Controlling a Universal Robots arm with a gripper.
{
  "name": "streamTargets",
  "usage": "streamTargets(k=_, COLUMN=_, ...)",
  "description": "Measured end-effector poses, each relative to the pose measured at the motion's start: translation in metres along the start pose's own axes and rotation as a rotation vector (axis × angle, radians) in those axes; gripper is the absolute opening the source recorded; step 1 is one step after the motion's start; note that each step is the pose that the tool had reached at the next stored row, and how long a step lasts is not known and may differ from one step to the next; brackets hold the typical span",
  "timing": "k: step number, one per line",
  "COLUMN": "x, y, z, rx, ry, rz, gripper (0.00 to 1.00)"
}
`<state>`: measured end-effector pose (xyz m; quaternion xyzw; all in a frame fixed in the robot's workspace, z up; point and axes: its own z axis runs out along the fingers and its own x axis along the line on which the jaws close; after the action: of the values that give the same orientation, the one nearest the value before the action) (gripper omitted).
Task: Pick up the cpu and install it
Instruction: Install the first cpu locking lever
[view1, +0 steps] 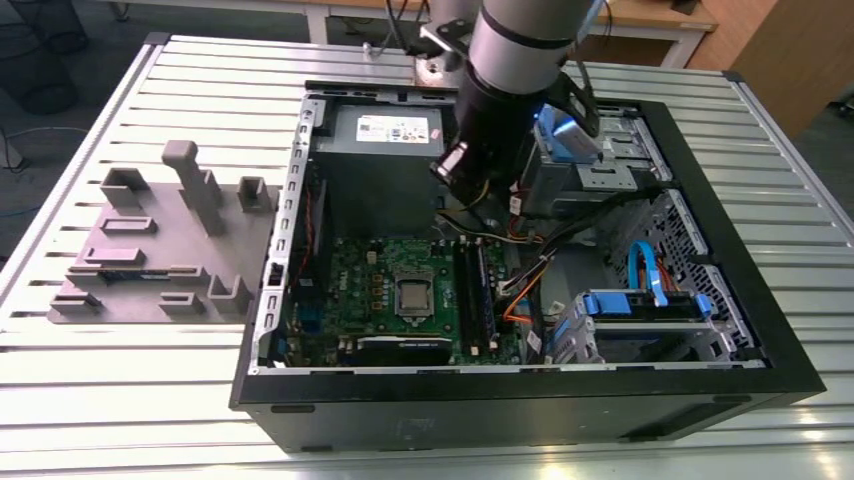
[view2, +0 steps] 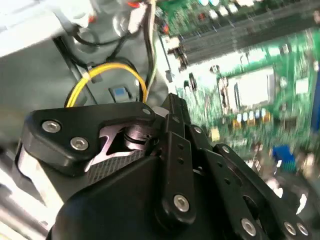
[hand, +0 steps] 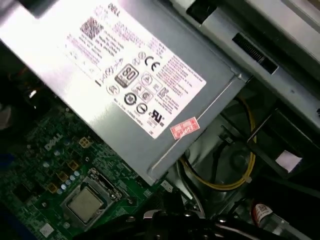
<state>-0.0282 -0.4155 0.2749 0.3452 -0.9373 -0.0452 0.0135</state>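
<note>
White rating label (hand: 135, 75) on the power supply (hand: 200, 120), just beside the gripper (view1: 461, 172) on the exterior view's left: rows of print too fine to read, plus certification marks. Red-and-white sticker (hand: 184, 128) at the label's corner. White logo lettering (hand: 52, 142) printed on the motherboard (hand: 55, 170) below the gripper.

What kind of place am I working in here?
Likely a lab or workshop test bench: an open computer case lies on a slatted metal table, a plastic parts tray sits beside it, and wooden desks stand behind.
</note>
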Motion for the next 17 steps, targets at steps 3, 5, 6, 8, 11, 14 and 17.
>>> streamTargets(k=3, x=0.0130, y=0.0110, z=-0.0168, rx=0.0106, ry=-0.0098, rz=0.122, gripper=0.10)
streamTargets(k=5, x=0.0223, y=0.0202, z=-0.0301, rx=0.0187, ry=-0.0179, rz=0.217, gripper=0.10)
streamTargets(k=6, x=0.0271, y=0.0255, z=-0.0375, rx=0.0227, ry=-0.0225, rz=0.270, gripper=0.10)
streamTargets(k=8, x=0.0361, y=0.0369, z=-0.0528, rx=0.0311, ry=-0.0319, rz=0.376, gripper=0.10)
streamTargets(k=11, x=0.0462, y=0.0527, z=-0.0730, rx=0.0416, ry=-0.0450, rz=0.517, gripper=0.10)
streamTargets(k=14, x=0.0528, y=0.0656, z=-0.0889, rx=0.0491, ry=-0.0559, rz=0.626, gripper=0.10)
streamTargets(k=17, x=0.0569, y=0.0752, z=-0.1006, rx=0.0544, ry=-0.0639, rz=0.705, gripper=0.10)
